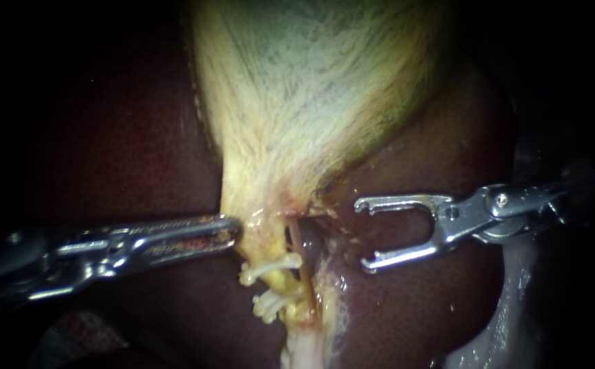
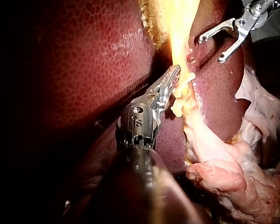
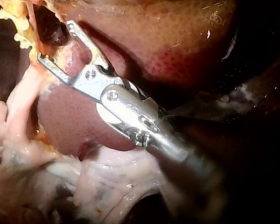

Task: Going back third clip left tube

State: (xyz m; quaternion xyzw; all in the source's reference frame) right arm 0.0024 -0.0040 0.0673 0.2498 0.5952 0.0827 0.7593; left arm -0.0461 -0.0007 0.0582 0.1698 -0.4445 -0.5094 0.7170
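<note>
The pale yellow gallbladder (image 1: 311,102) narrows to a neck between the two instruments. My left instrument (image 1: 234,229) comes in from the left, its jaws shut on the edge of that neck (image 2: 176,72). Below it two white clips (image 1: 271,265) (image 1: 268,305) sit across the left tube (image 1: 285,283); they also show in the left wrist view (image 2: 188,79). A thin brown right tube (image 1: 300,260) runs beside it. My right instrument (image 1: 362,234) stands to the right of the tubes, apart from them, its forked jaws open and empty (image 3: 53,40) (image 2: 210,50).
Dark red liver (image 1: 413,171) lies on both sides of the gallbladder and under both instruments. Pale loose tissue (image 1: 509,307) hangs at the lower right and lies beneath my right instrument's shaft (image 3: 107,186).
</note>
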